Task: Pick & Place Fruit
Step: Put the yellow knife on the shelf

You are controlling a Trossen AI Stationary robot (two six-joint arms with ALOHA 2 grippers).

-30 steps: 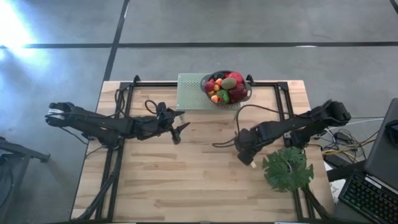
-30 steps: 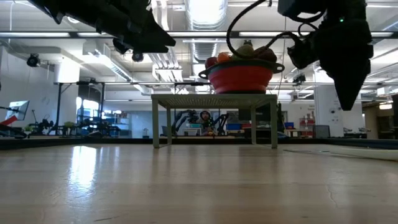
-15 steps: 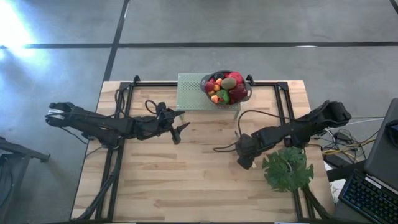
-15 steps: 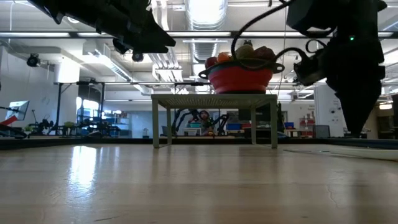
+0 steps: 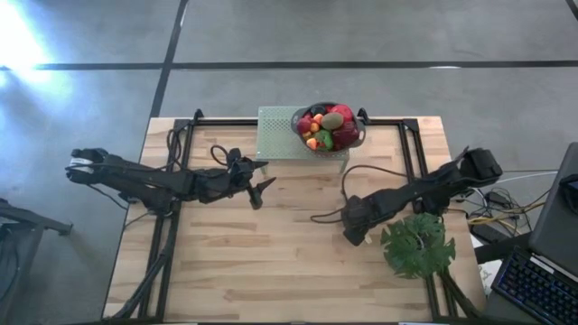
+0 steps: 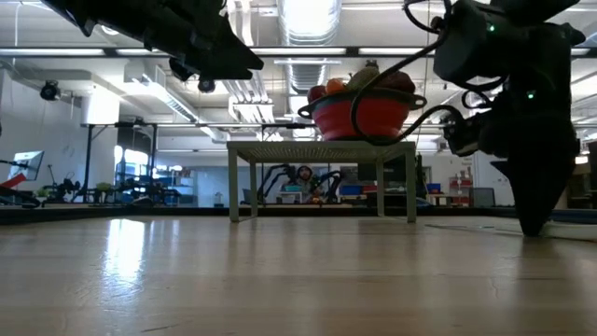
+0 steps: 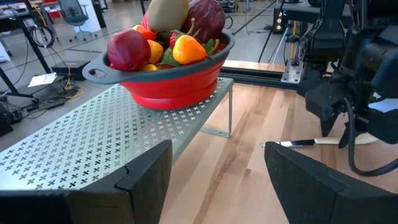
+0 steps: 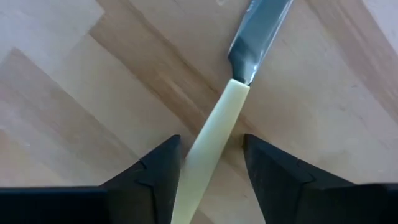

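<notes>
- Toy fruit (image 5: 326, 125), smooth and glossy, heaped in a red bowl (image 7: 171, 87) with grey rim handles; bowl sits on a perforated pale-green metal stand (image 5: 287, 134) at the table's far edge.
- Left gripper (image 5: 260, 190) hovers just in front of the stand, fingers spread, nothing held.
- Right gripper (image 5: 355, 235) is low over bare wood planks beside the green leaf (image 5: 417, 245), well clear of the stand.
- Right wrist view shows its parted fingers straddling a knife (image 8: 219, 126), cream handle, steel blade, flat on the table (image 5: 271, 262).

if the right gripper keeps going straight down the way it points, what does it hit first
The knife: the right gripper is open, its fingers either side of the pale handle, which lies on the wooden table. Remaining gap is unclear.
</notes>
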